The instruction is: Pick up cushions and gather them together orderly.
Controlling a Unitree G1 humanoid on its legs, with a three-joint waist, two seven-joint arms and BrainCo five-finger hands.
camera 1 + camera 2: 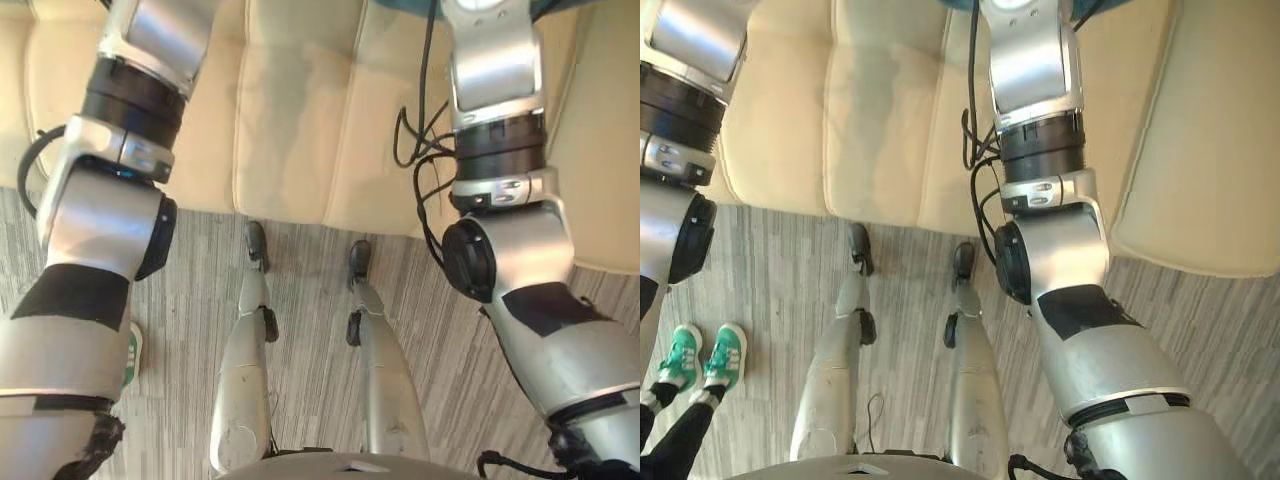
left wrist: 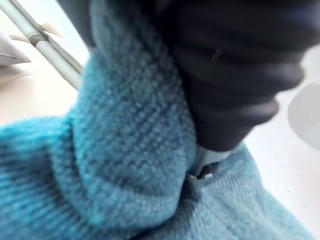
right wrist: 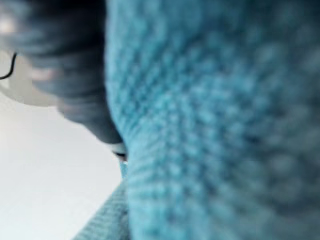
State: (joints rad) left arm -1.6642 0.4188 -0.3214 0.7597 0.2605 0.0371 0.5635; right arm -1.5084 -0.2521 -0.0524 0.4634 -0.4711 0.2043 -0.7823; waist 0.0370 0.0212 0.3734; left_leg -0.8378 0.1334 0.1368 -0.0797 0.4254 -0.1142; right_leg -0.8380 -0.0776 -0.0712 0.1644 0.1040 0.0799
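Starting at our left hand (image 2: 240, 75), we see its dark ribbed cover pushed hard into a teal knitted cushion (image 2: 125, 150); the knit bulges up round the cover and hides the rest of the hand, so we cannot tell whether it is spread, pressed flat or clamped on the fabric. Our right hand (image 3: 65, 60) is in the same position, its dark cover lying against the same kind of teal knit, which folds over it, and there too we cannot tell how the hand is set. We count one teal cushion for certain, and cannot say whether both wrist views show that same one. From the head, our two arms reach up and forward past the top edge of the view, well apart from each other, and a thin teal sliver shows at that edge beside the right arm. Beneath the arms lies one cream sofa (image 1: 290, 120), its seat divided by seams into padded panels. In front of it is a grey striped floor (image 1: 770, 260). On that floor, to our left, one person stands in two green-and-white shoes (image 1: 702, 358) with dark trouser legs.
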